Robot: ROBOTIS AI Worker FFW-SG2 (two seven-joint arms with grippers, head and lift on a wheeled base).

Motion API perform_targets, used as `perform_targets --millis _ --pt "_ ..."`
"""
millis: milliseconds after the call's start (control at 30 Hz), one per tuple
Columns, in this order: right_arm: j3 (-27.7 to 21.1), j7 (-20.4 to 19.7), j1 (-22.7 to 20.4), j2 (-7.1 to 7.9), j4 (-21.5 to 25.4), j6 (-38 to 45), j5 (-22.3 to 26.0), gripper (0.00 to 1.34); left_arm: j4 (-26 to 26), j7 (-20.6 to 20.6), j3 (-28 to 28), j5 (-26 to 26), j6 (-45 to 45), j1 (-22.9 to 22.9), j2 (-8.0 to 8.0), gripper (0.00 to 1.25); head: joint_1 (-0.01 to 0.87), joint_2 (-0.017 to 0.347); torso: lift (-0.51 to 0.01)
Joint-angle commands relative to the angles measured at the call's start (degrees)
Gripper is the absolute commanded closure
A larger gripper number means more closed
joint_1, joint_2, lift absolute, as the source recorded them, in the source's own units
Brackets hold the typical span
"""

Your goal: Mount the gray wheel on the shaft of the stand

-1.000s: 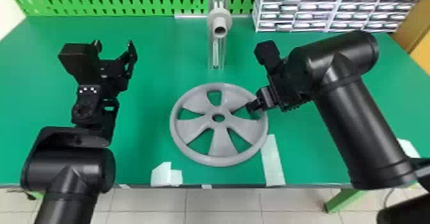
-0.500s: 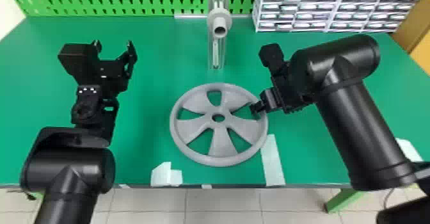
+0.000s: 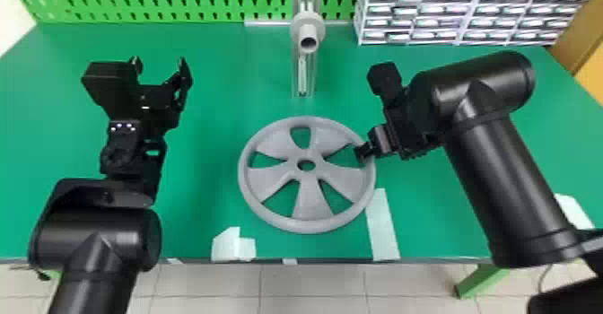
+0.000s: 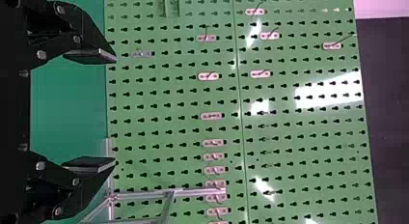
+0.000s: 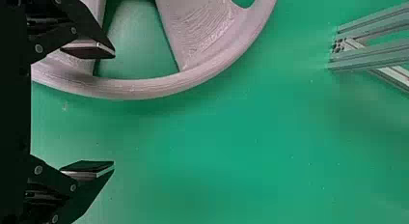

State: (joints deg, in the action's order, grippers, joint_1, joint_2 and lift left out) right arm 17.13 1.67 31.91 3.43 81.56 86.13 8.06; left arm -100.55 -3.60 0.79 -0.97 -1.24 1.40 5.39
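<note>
A: Where is the gray wheel (image 3: 278,147) lying, and is anything holding it?

B: It's lying flat on the green table (image 3: 202,111), just in front of the stand (image 3: 302,77), and nothing is holding it. The right gripper (image 5: 114,110) is straddling the rim (image 3: 306,225) with its fingers parted, one over the wheel's inner side and one outside. The left gripper (image 4: 115,110) is waiting well off to the side, its fingers spread too

A: So what's worrying you?

B: The bite, first. If the fingers are closing too shallow, they're catching only the rounded rim, and the weight is hanging on one side. Then the wheel is likely to be swivelling or slipping as it's rising. And if the gripper is sitting too low, a fingertip is scraping the table; I can't tell how much room it's having

A: And a spoke (image 3: 309,201)?

B: Possibly. If the inner finger is landing on one, it's shoving the wheel along instead of pinching it

A: What about the mounting?

B: The shaft (image 3: 308,30) is facing the robot, while the hub (image 3: 306,176) is facing up, so the wheel is needing a big turn. If it's arriving tilted, the hub is jamming on the shaft's end or pushing the stand back
</note>
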Motion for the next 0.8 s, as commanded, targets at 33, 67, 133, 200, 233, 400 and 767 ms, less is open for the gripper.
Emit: perform_targets --millis 33,67,133,200,233,400,767 --pt "0.6 0.0 0.1 0.08 0.0 -0.5 -0.7 0.46 0.0 0.0 0.0 0.0 0.0 0.0 0.05 0.49 0.865 0.052 -0.101" --pt "0.6 0.0 0.1 0.08 0.0 -0.6 -0.9 0.46 0.0 0.0 0.0 0.0 0.0 0.0 0.05 0.49 0.865 0.052 -0.101" --pt "0.6 0.0 0.1 0.08 -0.1 -1.0 -1.1 0.46 0.0 0.0 0.0 0.0 0.0 0.0 0.05 0.49 0.865 0.052 -0.101" --pt "0.6 0.0 0.2 0.08 -0.4 -1.5 -1.1 0.46 0.0 0.0 0.1 0.0 0.0 0.0 0.05 0.49 0.865 0.052 -0.101" --pt "0.6 0.0 0.3 0.08 -0.6 -1.7 -1.1 0.46 0.0 0.0 0.1 0.0 0.0 0.0 0.05 0.49 0.865 0.052 -0.101" --pt "0.5 0.0 0.5 0.08 -1.2 -2.4 -1.1 0.46 0.0 0.0 0.1 0.0 0.0 0.0 0.05 0.49 0.865 0.052 -0.101" --pt "0.5 0.0 0.3 -0.09 -3.2 -3.4 -1.1 0.46 0.0 0.0 0.1 0.0 0.0 0.0 0.05 0.49 0.865 0.052 -0.101"
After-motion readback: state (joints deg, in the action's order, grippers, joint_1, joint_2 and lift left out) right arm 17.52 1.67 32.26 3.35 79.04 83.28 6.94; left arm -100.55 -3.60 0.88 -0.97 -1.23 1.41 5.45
